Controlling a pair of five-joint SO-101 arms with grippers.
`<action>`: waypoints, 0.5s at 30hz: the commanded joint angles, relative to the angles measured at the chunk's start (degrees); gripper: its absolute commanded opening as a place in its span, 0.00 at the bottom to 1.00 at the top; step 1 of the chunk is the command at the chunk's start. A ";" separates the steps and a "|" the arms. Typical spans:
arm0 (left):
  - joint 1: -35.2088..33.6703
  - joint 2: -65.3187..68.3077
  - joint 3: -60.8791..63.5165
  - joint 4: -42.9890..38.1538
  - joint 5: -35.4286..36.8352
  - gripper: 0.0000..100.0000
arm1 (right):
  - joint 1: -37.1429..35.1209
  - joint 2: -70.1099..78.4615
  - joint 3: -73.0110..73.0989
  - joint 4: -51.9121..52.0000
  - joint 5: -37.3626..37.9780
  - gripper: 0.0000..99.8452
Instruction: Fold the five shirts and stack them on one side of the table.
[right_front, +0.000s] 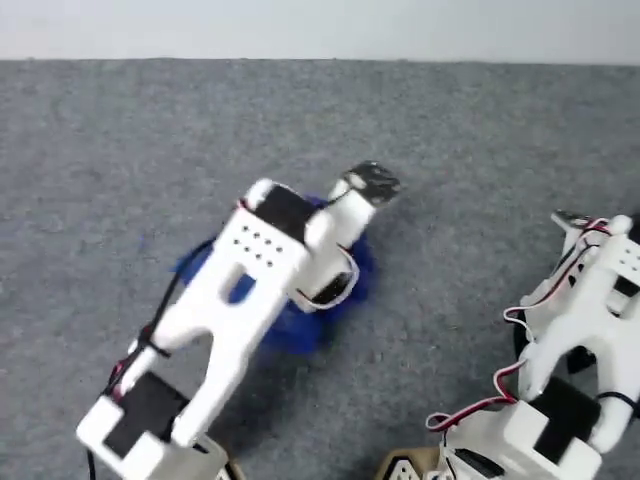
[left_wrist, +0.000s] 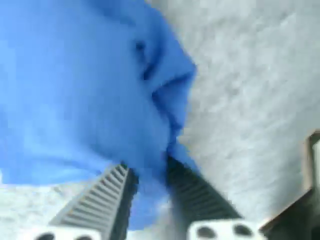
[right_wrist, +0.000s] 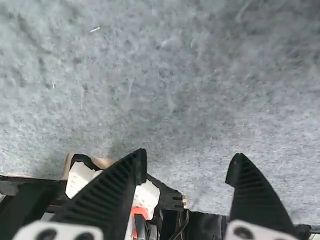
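A blue shirt (right_front: 300, 325) lies bunched on the grey table, mostly hidden under my left arm (right_front: 250, 270) in the high view. In the left wrist view my left gripper (left_wrist: 150, 175) is shut on a fold of the blue shirt (left_wrist: 85, 90), with cloth squeezed between its ribbed fingers (left_wrist: 107, 195). My right arm (right_front: 590, 300) stands folded back at the table's right side, apart from the shirt. My right gripper (right_wrist: 190, 157) is open over bare grey surface with nothing between its fingers.
The grey felt table (right_front: 300, 120) stretches wide behind and to both sides of the shirt, up to a white wall at the back. An arm's base and cables (right_wrist: 145, 200) sit just under my right gripper.
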 joint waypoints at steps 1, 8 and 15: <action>-2.90 -6.24 -3.91 -0.26 14.42 0.38 | -1.19 -2.15 -0.26 2.15 4.48 0.27; -16.35 -4.84 -4.18 1.76 16.88 0.40 | -11.03 -2.68 -0.35 2.33 8.53 0.27; -41.41 -8.18 4.62 1.93 6.51 0.39 | -37.23 -4.44 -0.62 2.42 9.14 0.27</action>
